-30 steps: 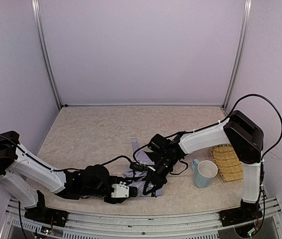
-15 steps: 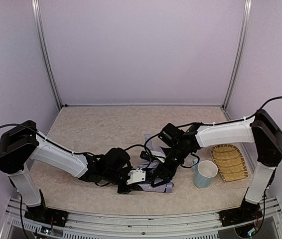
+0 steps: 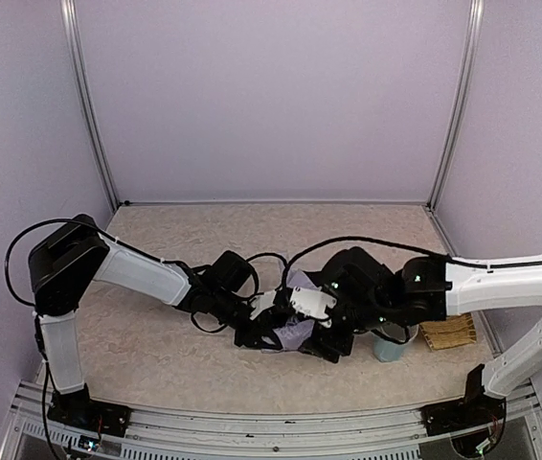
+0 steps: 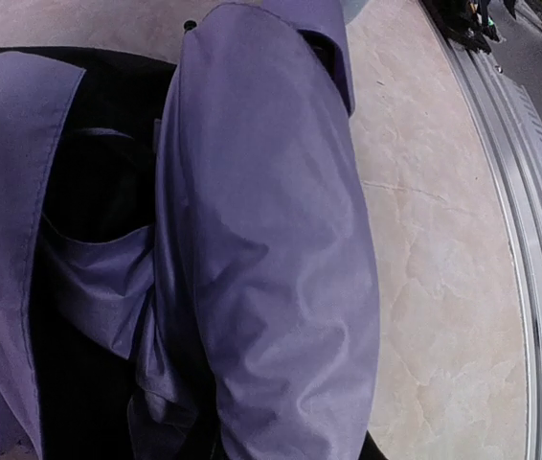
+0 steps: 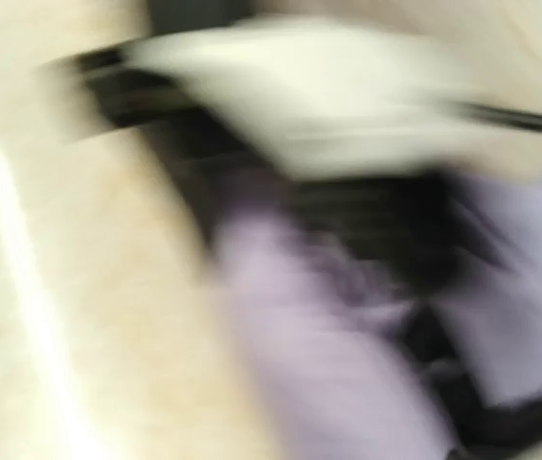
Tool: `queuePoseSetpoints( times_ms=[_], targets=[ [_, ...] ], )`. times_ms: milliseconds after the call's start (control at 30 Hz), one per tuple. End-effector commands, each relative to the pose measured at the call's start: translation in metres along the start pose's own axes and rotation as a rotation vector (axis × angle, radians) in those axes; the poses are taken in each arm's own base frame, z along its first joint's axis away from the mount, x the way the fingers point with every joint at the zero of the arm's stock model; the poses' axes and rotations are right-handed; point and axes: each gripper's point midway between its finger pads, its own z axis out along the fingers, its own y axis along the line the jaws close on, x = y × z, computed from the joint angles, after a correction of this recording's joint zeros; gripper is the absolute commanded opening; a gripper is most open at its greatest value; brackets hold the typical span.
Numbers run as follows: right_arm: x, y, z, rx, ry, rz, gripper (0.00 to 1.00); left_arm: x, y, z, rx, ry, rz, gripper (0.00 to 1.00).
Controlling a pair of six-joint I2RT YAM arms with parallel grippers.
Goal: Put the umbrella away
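Two arms reached in from the near rail [image 3: 271,422] and met low over the middle of the table [image 3: 156,345], where the umbrella [image 3: 295,333] lay as a loose heap between them. From above, the left gripper [image 3: 263,331] was pressed to its left side and the right gripper [image 3: 333,335] to its right, both so buried in dark hardware and cloth that I could not tell whether either pair of fingers was spread or closed on anything. The left wrist view was filled with the umbrella [image 4: 261,249], lavender folds over black lining, lying on bare table [image 4: 443,287], and only the tips of its own fingers showed at the bottom edge. The right wrist view was smeared by blur, giving only lavender and black patches under something pale. Just right of the heap a cup [image 3: 393,345] stood half hidden behind the right forearm, and beyond it a basket [image 3: 448,331] sat near the right edge. Farther back the table ran bare to the wall [image 3: 271,115]. I judged the step in hand to be gathering the canopy, with the task not far along, since the fabric looked slack and unwrapped. The next move likely called for one gripper pinning the bundle while the other drew the folds tight, without knocking the cup beside it.
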Motion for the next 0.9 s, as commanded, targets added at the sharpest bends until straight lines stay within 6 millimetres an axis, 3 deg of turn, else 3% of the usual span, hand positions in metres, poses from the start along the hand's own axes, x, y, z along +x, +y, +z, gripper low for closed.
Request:
queuePoseSetpoints(
  times_ms=[0, 200, 300, 433, 600, 867],
  targets=[
    [0.004, 0.022, 0.020, 0.149, 0.001, -0.285, 0.78, 0.075, -0.015, 0.004, 0.113, 0.240, -0.334, 0.00],
    [0.024, -0.001, 0.062, 0.419, 0.174, -0.541, 0.88, 0.078, -0.015, 0.007, 0.148, 0.254, -0.381, 0.00],
    [0.019, -0.015, 0.065, 0.499, 0.169, -0.590, 0.91, 0.080, -0.017, 0.009, 0.163, 0.263, -0.391, 0.00],
    [0.023, -0.011, 0.073, 0.412, 0.146, -0.602, 0.92, 0.080, -0.018, 0.008, 0.173, 0.264, -0.394, 0.00],
    [0.048, -0.004, 0.094, 0.285, 0.195, -0.618, 0.88, 0.077, -0.019, 0.007, 0.186, 0.268, -0.393, 0.00],
    [0.081, -0.024, 0.119, 0.229, 0.306, -0.569, 0.67, 0.072, -0.022, 0.004, 0.203, 0.263, -0.386, 0.00]
  ],
)
